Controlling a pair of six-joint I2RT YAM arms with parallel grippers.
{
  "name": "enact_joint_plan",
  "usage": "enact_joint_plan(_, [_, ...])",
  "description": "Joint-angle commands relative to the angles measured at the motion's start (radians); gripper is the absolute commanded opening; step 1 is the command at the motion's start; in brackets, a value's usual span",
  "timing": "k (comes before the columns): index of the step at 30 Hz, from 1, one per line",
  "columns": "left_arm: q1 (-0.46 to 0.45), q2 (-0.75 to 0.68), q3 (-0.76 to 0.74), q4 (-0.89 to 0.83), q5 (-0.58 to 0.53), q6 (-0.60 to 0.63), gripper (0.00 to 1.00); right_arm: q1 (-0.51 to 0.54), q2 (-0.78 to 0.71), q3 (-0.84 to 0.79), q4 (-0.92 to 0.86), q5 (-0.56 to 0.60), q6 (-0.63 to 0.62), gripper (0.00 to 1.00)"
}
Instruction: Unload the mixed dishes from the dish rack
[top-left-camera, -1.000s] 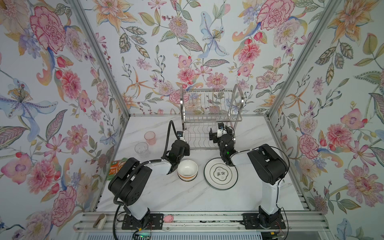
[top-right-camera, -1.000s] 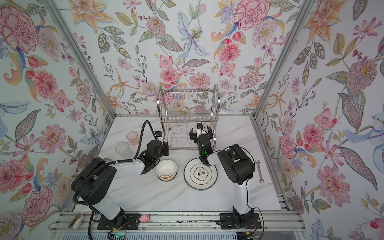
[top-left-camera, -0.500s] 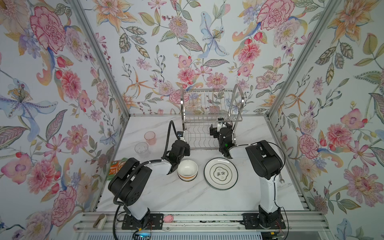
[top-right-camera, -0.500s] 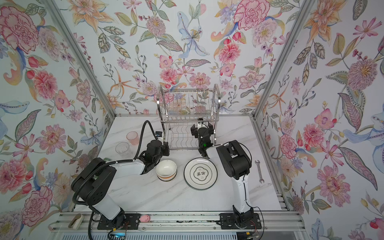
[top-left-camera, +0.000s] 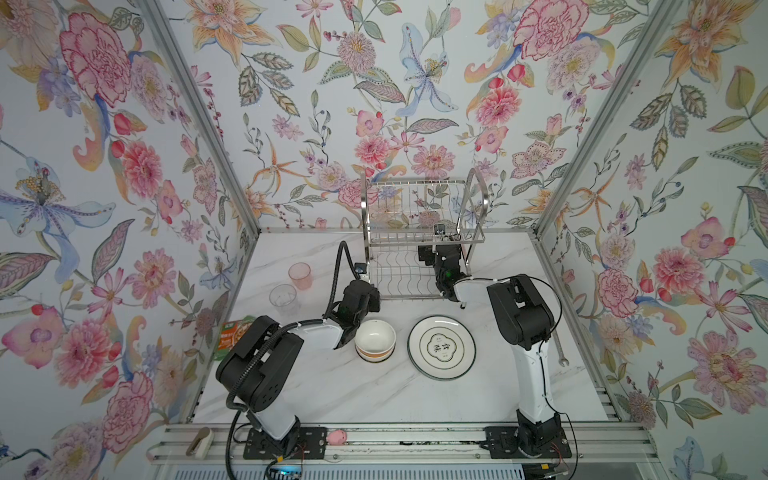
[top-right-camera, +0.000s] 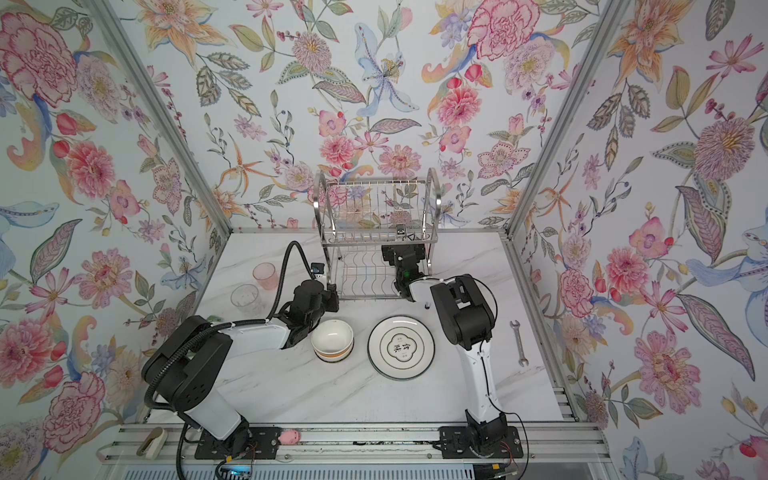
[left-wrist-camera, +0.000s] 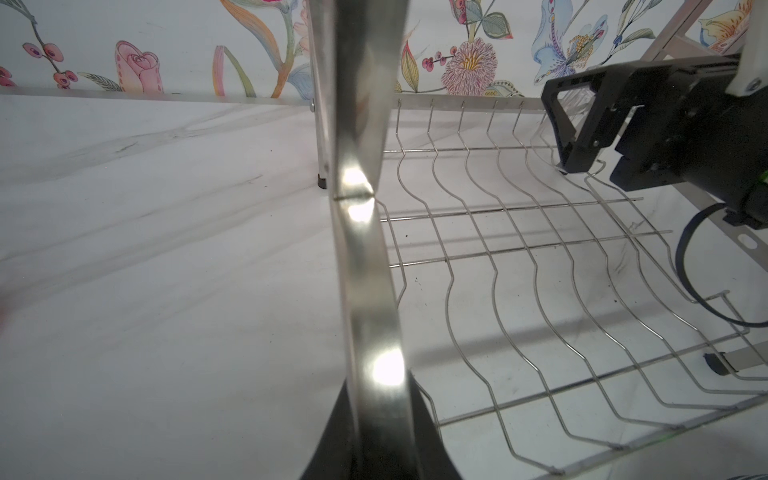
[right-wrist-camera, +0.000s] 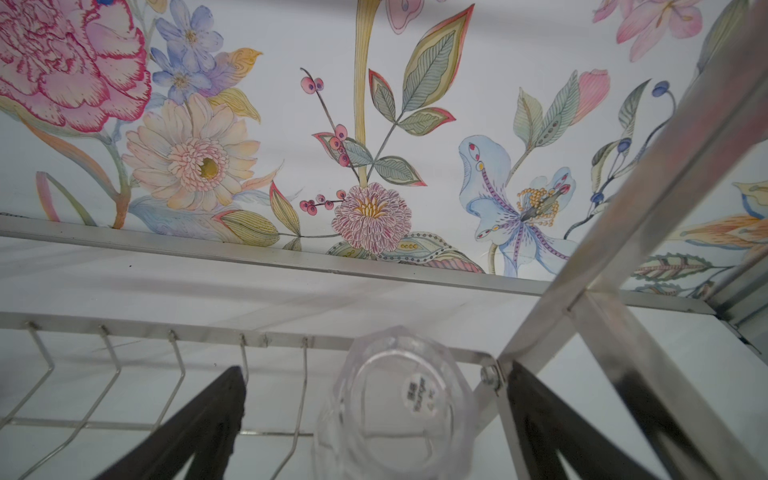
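1. The racked clear tumbler (right-wrist-camera: 399, 407) is at the right end of the lower shelf of the dish rack (top-left-camera: 415, 240). Its base, which carries a small sticker, faces the right wrist camera, so its long axis runs away from that camera.
2. It is colourless with faceted walls. The picture edge cuts off its near side, and in both top views the right arm hides it.
3. The right tool (right-wrist-camera: 374, 370) is spread wide, with one finger on each side of the tumbler, touching neither side.
4. The left tool (left-wrist-camera: 376, 453) pinches the rack's left arched frame.
5. On the worktop (top-left-camera: 332, 395) in front of the rack are a cream bowl (top-left-camera: 375, 340) and a dark-rimmed plate (top-left-camera: 441, 347).
6. Left of the rack, a pink tumbler (top-left-camera: 300, 275) and a second clear tumbler (top-left-camera: 284, 298) stand mouth up.
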Motion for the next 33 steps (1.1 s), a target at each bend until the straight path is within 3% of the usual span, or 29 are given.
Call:
enact_joint_plan(1, [-0.014,-0.047,-0.011,0.037,0.007,-0.018,0.08,-0.017,0.029,0.063,-0.084,0.02,0.019,0.99])
enact_joint_plan(18, [-0.014,-0.045,-0.007,0.023,0.005,-0.015,0.08,-0.057,0.125,0.279,-0.303,-0.022,0.069,1.0])
enact_joint_plan(25, [-0.014,-0.04,0.002,0.01,0.011,-0.018,0.08,-0.079,0.158,0.356,-0.393,-0.058,0.109,0.89])
enact_joint_plan(33, [-0.014,-0.04,0.003,0.002,0.003,-0.021,0.08,-0.086,0.156,0.345,-0.371,-0.081,0.108,0.78])
